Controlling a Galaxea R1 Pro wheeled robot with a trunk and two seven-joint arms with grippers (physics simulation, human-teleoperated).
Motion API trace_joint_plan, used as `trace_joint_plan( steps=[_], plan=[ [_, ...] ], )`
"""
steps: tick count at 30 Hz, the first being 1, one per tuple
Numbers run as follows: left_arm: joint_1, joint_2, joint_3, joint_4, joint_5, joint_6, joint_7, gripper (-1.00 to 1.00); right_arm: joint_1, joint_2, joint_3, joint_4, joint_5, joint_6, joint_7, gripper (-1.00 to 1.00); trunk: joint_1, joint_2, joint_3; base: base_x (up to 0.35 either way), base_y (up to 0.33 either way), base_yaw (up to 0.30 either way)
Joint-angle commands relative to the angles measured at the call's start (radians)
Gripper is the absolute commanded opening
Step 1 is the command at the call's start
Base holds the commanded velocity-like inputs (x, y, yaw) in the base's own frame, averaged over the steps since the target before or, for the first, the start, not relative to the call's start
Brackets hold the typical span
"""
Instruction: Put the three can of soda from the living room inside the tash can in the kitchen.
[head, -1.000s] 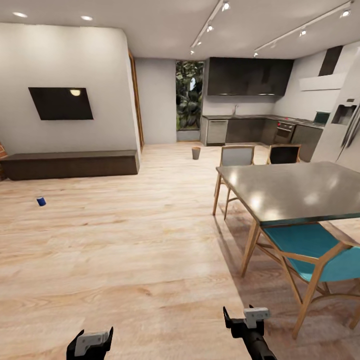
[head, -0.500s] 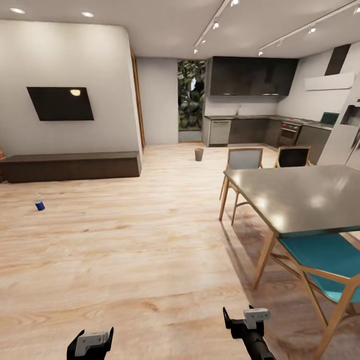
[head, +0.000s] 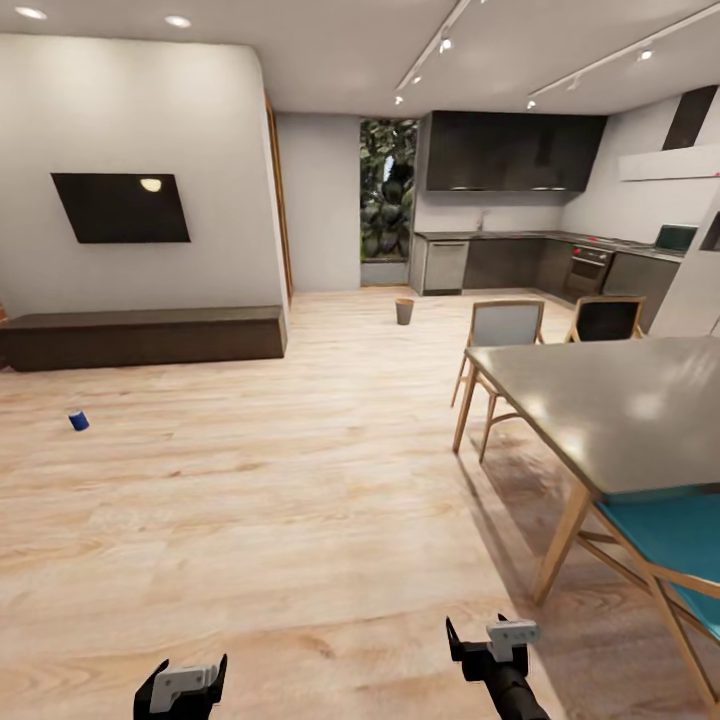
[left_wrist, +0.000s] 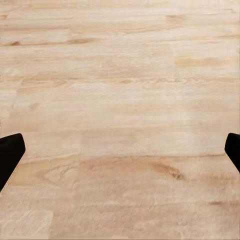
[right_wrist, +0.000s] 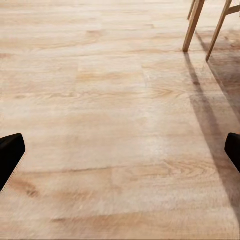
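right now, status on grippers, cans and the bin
Left gripper and right gripper open, empty. Blue soda can on floor far left; trash can ahead by kitchen. Dining table on right, path open.

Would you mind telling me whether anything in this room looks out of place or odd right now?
Yes: a dark blue soda can sits alone on the bare wood floor, in front of the long dark bench. A small trash can also stands in the open floor by the kitchen rather than against a wall.

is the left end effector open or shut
Open and empty: in the left wrist view the left end effector has its fingertips at opposite edges, wood floor between.
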Motion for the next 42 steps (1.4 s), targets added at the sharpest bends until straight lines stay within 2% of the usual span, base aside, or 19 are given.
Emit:
trace_joint_plan(
  steps=[1, 42],
  plan=[
    [0.000, 0.000, 0.000, 0.000, 0.000, 0.000, 0.000, 1.00, 0.000, 0.000, 0.000, 0.000, 0.000, 0.000, 0.000, 1.00, 0.000, 0.000, 0.000, 0.261, 0.192, 0.000],
    [0.000, 0.000, -0.001, 0.003, -0.002, -0.002, 0.001, 1.00, 0.000, 0.001, -0.003, 0.024, 0.002, 0.000, 0.000, 1.00, 0.000, 0.000, 0.000, 0.262, 0.178, 0.000]
  ],
)
